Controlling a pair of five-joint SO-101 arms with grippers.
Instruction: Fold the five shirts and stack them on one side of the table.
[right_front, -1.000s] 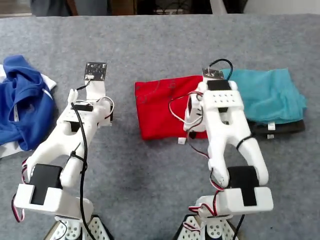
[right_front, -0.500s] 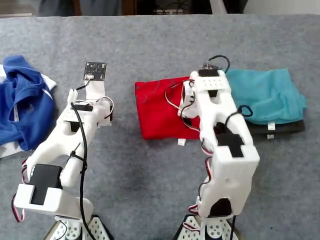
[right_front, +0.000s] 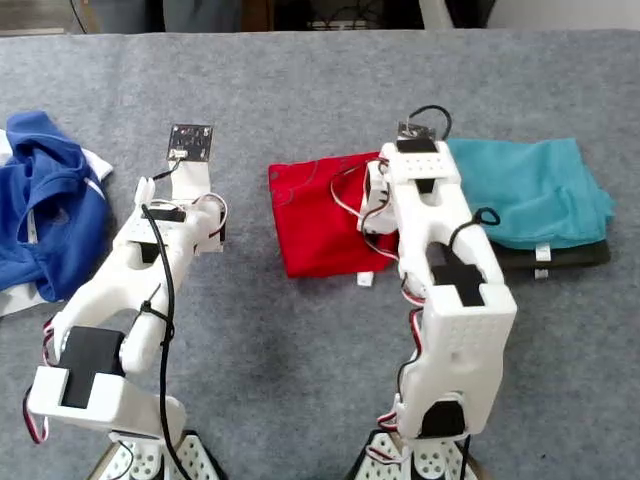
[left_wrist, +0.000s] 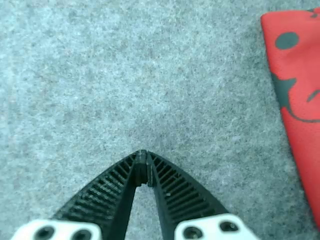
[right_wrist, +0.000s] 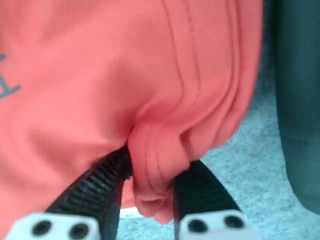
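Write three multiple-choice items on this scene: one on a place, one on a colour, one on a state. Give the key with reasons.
1. Where does the teal shirt lie?
A. On top of the black shirt
B. Under the black shirt
C. Hanging off the table edge

2. What colour is the cloth pinched by the right end effector?
A. Blue
B. Red
C. White

3. What is the state of the left end effector?
A. Wide open
B. Shut on a shirt
C. Shut, holding nothing

Key:
1 A: the high view shows black cloth sticking out beneath the teal one.
2 B: the right wrist view shows a fold of the red shirt between the fingers.
3 C: the left wrist view shows the tips meeting over the bare table.
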